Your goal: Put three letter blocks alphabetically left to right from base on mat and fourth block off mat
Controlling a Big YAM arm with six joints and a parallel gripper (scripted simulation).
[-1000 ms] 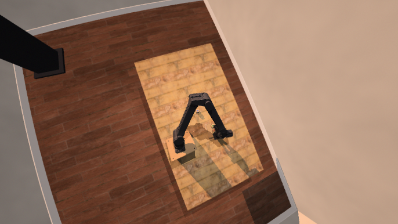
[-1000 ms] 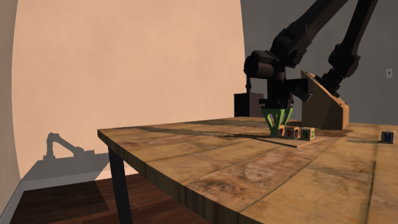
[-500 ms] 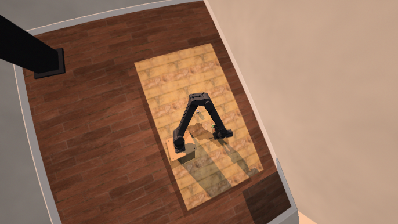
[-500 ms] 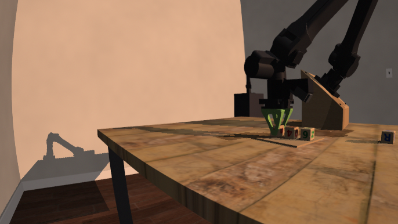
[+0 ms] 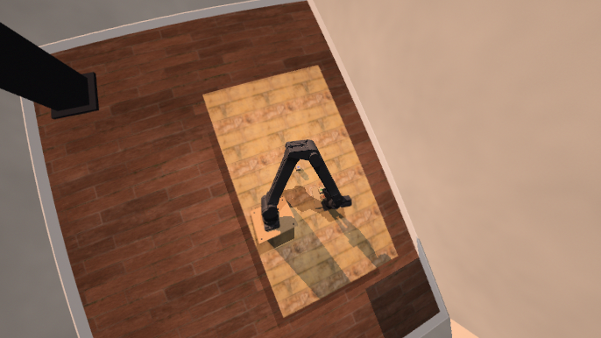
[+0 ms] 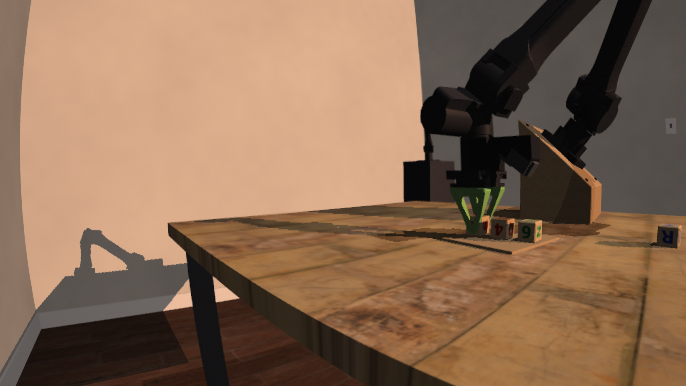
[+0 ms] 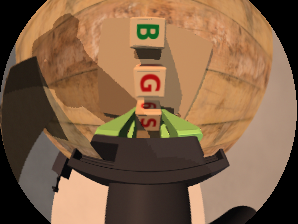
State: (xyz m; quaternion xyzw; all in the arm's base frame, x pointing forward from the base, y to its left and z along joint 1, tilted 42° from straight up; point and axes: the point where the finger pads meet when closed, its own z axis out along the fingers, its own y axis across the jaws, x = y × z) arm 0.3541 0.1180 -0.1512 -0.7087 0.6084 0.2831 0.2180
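Note:
My gripper (image 6: 476,231) (image 7: 148,110) points down, shut on the S block (image 6: 485,225) (image 7: 148,121), whose red S faces up. The fingers partly hide this block; whether it rests on the mat cannot be told. The G block (image 6: 501,228) (image 7: 149,82), red G on top, stands beside it on the tan mat (image 6: 510,246) (image 7: 112,45). The B block (image 6: 529,231) (image 7: 147,32), green B on top, stands on the mat beyond G. In the wrist view the three are nearly in line with gaps between, their letters turned alike. The fourth block (image 5: 298,168) (image 6: 668,236) lies off the mat, a blue R on its side.
The wooden table (image 5: 280,127) (image 6: 400,300) carries the arm's slanted base block (image 5: 282,238) (image 6: 555,195), behind the row in the exterior view. The table's front edge runs across the lower part of that view. The arm's shadow falls over part of the mat.

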